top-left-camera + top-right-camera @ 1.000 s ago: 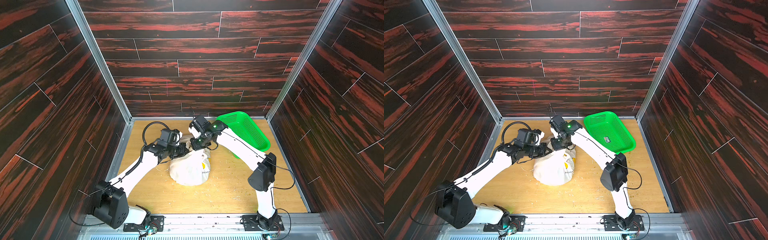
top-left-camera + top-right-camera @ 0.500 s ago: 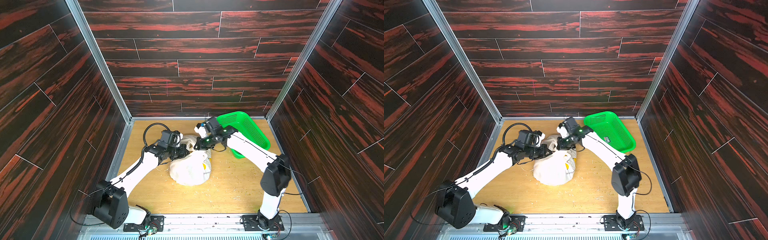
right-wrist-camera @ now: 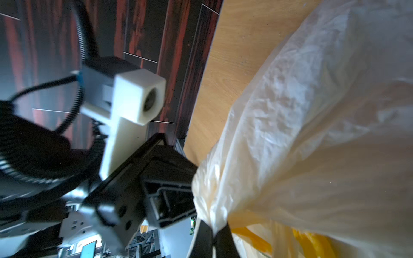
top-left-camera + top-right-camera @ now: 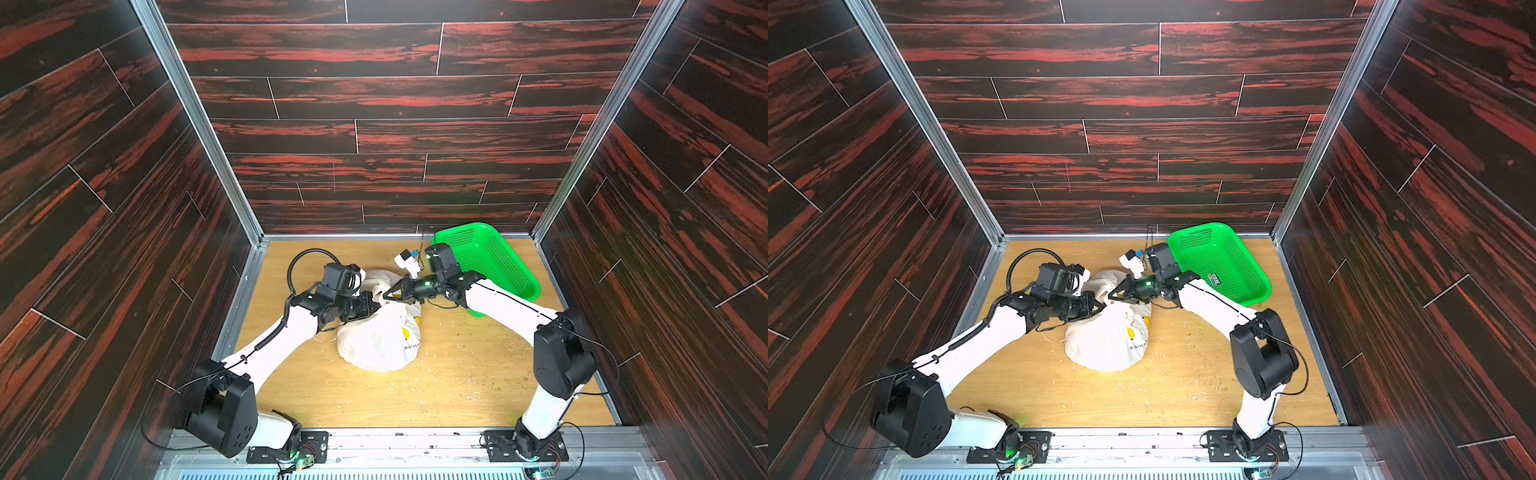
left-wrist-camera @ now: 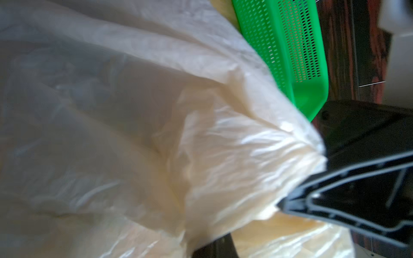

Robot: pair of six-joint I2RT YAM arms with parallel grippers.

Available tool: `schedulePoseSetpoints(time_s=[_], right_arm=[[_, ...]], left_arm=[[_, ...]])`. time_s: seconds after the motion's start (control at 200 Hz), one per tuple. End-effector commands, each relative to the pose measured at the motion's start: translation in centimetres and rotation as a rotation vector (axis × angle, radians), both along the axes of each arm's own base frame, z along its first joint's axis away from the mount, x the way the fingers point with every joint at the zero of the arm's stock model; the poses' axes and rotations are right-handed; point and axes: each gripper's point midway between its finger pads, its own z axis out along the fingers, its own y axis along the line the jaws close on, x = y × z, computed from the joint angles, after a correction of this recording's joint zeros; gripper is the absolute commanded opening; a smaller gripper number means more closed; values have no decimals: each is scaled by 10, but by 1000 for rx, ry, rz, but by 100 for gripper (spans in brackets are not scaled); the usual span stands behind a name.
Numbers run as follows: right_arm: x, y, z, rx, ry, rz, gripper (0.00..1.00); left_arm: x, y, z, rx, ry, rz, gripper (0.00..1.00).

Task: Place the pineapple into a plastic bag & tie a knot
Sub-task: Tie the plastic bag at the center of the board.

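The plastic bag (image 4: 376, 343) sat plump near the middle of the wooden tabletop (image 4: 457, 409). We had it in both top views, white and crinkled, with a yellow print (image 4: 409, 332) and small dark lettering on the flank toward the right arm. Up top the plastic was gathered into a bunched neck (image 5: 268, 160), and that was where the two arms met! The left gripper (image 4: 376, 306) was at the neck from its own side, jaws pressed together on the white film. The right gripper (image 4: 385, 296) faced it, the two sets of tips almost touching. In the right wrist view its fingertips (image 3: 200, 241) were pinched tight on a twist of the bag. Whether a knot was made there, we could not tell. Beyond the right arm, the green mesh basket (image 4: 486, 266) lay in the far right corner, apart from the bag. Pale crumbs (image 4: 473, 395) dotted the wood around it all.
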Motion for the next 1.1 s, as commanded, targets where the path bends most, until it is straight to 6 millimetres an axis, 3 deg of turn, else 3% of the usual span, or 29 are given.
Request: schedulePoseSetpoints(time_s=[0.0,0.155,0.396,0.716,0.997,1.092], right_arm=[[-8,-3,32,118,-47,59,0],[-11,-8,28,142,-52,90,0],[-14,-8,22,157,-34,139,0],[-19,-9,5,128,5,167,0],[-23,-8,10,161,-5,200,0],[-24,-7,8,164,-9,211,0]], left_arm=[[1,9,-5,47,-17,19,3],[4,13,-6,58,-38,26,3],[11,-1,22,-44,-146,-21,7],[22,-6,40,-102,-230,-32,11],[5,-3,33,-55,-274,-169,26],[10,7,33,-103,-262,-119,32]])
